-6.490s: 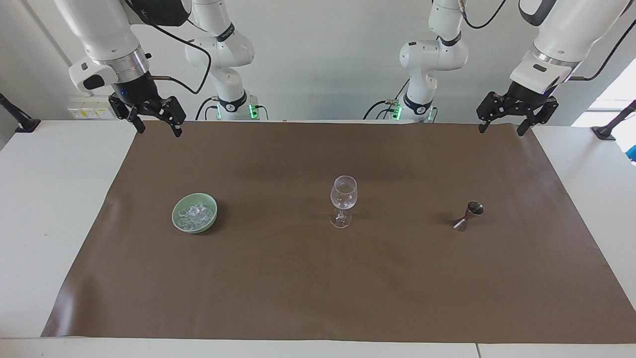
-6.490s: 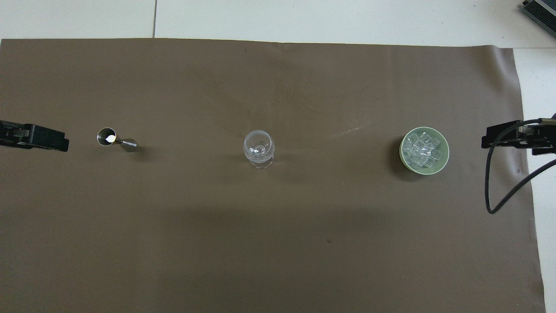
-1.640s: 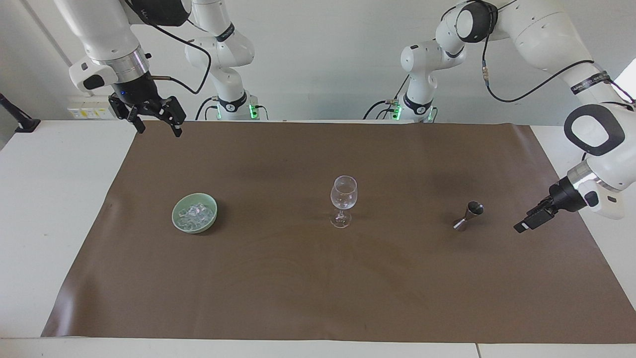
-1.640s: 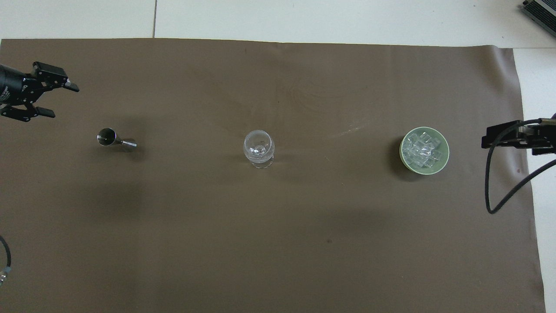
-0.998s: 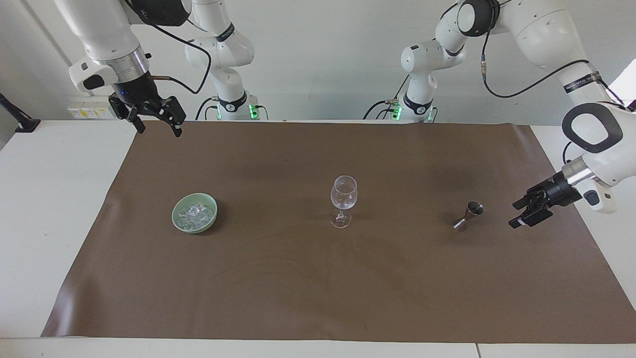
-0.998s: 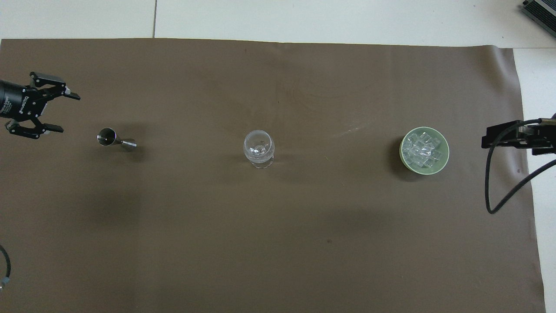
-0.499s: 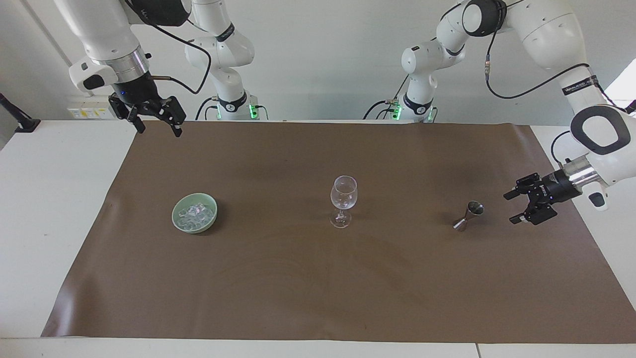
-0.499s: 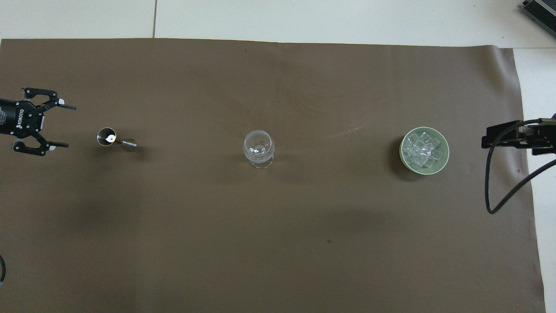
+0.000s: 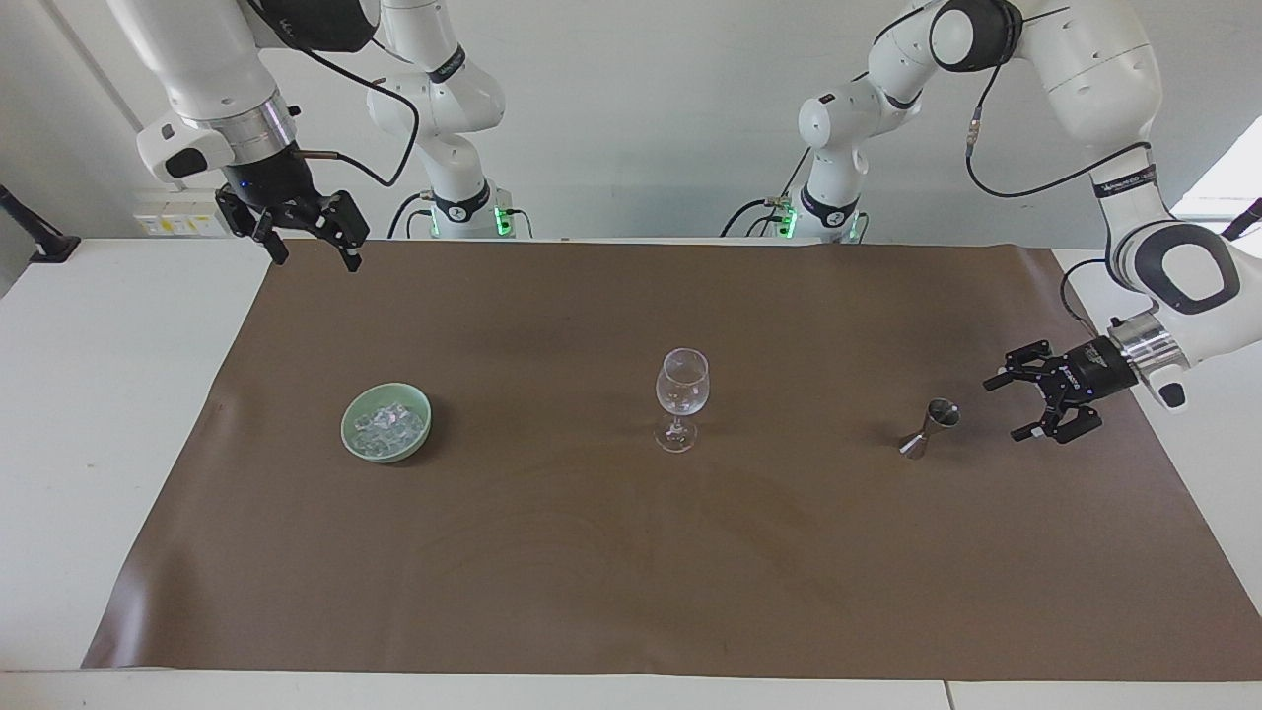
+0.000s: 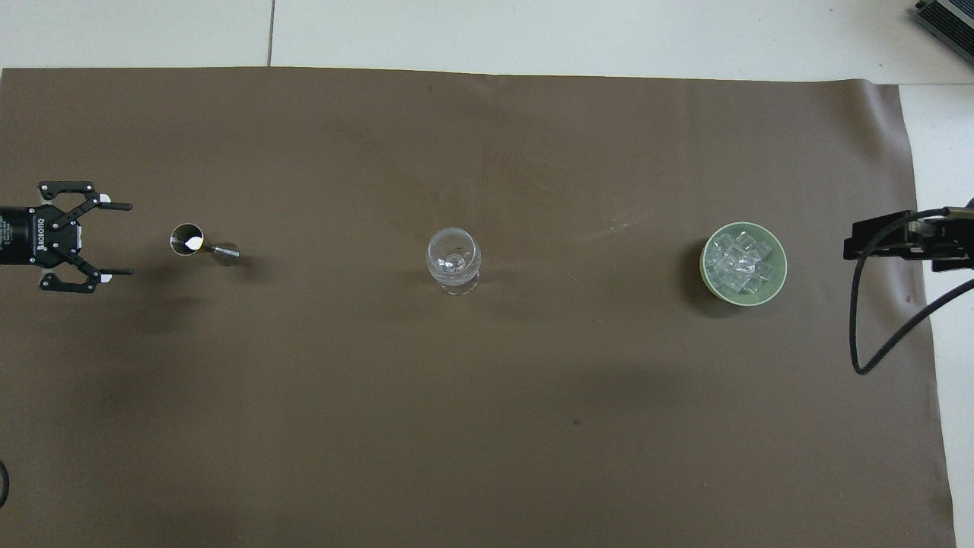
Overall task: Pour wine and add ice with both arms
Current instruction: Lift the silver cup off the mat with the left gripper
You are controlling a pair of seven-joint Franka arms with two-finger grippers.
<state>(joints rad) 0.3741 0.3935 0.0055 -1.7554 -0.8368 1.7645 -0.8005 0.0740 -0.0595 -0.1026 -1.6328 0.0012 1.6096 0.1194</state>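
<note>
A clear, empty-looking wine glass [image 9: 681, 399] [image 10: 453, 261] stands mid-mat. Toward the right arm's end sits a green bowl [image 9: 380, 455] [image 10: 704, 264] heaped with ice [image 9: 387, 424] [image 10: 738, 262]. A small steel jigger [image 9: 930, 428] [image 10: 199, 243] stands toward the left arm's end; only a bright glint shows in its cup, and no wine is visible. My left gripper [image 9: 1003, 408] [image 10: 123, 239] is open and tilted partly down, a little way above the mat, pointing at the jigger with a gap between them. The right gripper [image 9: 317, 258] [image 10: 848, 247] waits open, high over the mat's right end, beyond the bowl.
A brown mat [image 9: 592, 552] covers most of the white table. Black clamp stands [image 9: 39, 242] [image 9: 1208, 256] sit at the table's corners nearest the robots. A black cable [image 10: 864, 335] loops down from the right wrist beside the bowl.
The left gripper has swung round until its open fingers frame the jigger's line, and edged slightly toward it. The right arm, glass, bowl and jigger have not moved.
</note>
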